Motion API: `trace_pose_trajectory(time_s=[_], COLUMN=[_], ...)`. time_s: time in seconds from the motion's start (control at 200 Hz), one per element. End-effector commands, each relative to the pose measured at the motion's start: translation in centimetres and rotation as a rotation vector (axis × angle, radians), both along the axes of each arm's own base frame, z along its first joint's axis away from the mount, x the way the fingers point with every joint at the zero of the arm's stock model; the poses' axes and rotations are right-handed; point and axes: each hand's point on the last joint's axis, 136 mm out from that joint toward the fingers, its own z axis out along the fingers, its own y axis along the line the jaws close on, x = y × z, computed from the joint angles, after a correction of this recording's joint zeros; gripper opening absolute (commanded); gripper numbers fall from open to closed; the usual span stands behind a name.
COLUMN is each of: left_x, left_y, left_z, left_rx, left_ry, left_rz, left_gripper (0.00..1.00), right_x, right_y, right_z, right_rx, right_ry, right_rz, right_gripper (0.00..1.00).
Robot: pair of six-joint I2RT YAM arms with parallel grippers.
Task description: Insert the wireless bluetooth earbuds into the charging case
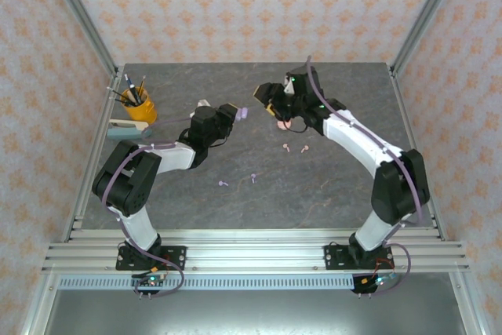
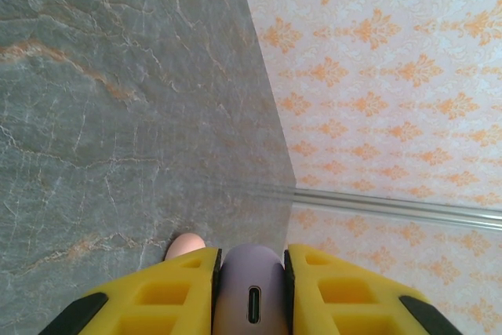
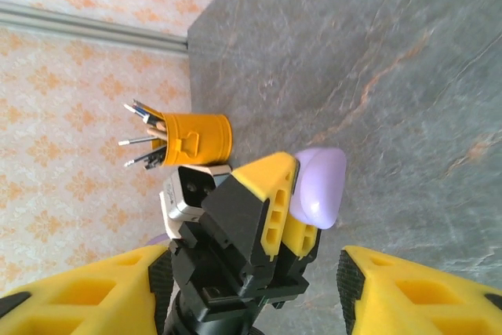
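L gripper point(image 2: 251, 272) is pinched on the lilac case point(image 2: 251, 292). Both yellow fingers press its sides, and the charge port faces the wrist cam. From above, the case sticks out past the fingertips, pointing toward the R arm, approx mid-tabletop and a bit to the far side. Can't tell if the lid is open.

R gripper point(image 3: 252, 250) has its fingers spread wide w/ nothing between the pads. It sits close to the L gripper, facing it; the R wrist cam looks straight at the lilac case and the L fingers clamping it.

Pink case point(image 1: 284, 124) lies on the grey tabletop point(image 1: 345, 186) just beside the R gripper, on its near side. It also peeks over the L finger in the L wrist view.

Buds are all loose on the tabletop. Pink bud point(image 1: 286, 147) w/ a second pink bud point(image 1: 303, 147) just beside it, both near the pink case. Lilac bud point(image 1: 223, 183) and second lilac bud point(image 1: 252, 177) lie nearer the arm bases, apart from both cases.

Orange cup point(image 1: 140, 107) w/ pens point(image 1: 133, 88) stands at the far-L edge, well apart.
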Motion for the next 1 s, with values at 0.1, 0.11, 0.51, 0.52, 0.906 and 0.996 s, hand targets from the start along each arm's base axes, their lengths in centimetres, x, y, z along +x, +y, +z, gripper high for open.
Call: trace_pose_trajectory(time_s=[0.1, 0.11, 0.51, 0.52, 0.906, 0.996], left_x=[0.0, 0.0, -0.2, -0.3, -1.0, -0.9], left_y=[-1.4, -1.5, -1.1, -1.1, -2.3, -2.5], left_z=[1.5, 1.6, 4.5, 4.6, 3.0, 2.9], left_rx=[-0.083, -0.086, -0.015, -0.006, -0.125, -0.198], left_ry=[0.053, 0.056, 0.024, 0.022, 0.143, 0.172], left_rz=[-0.095, -0.097, -0.214, -0.222, -0.333, -0.317], left_gripper=[0.15, 0.14, 0.00, 0.00, 0.00, 0.00], right_x=[-1.8, -1.8, -2.6, -2.6, -2.8, -2.9], right_y=[-3.4, -3.5, -3.5, -3.4, -2.9, -4.1], right_z=[-3.0, -3.3, -5.2, -5.0, -3.7, -4.9], right_rx=[-0.196, -0.205, -0.126, -0.123, -0.192, -0.274], right_ry=[0.010, 0.013, 0.061, 0.060, -0.097, -0.140], right_rz=[-0.019, -0.020, -0.056, -0.055, 0.086, 0.106], right_gripper=[0.59, 0.59, 0.59, 0.59, 0.68, 0.66])
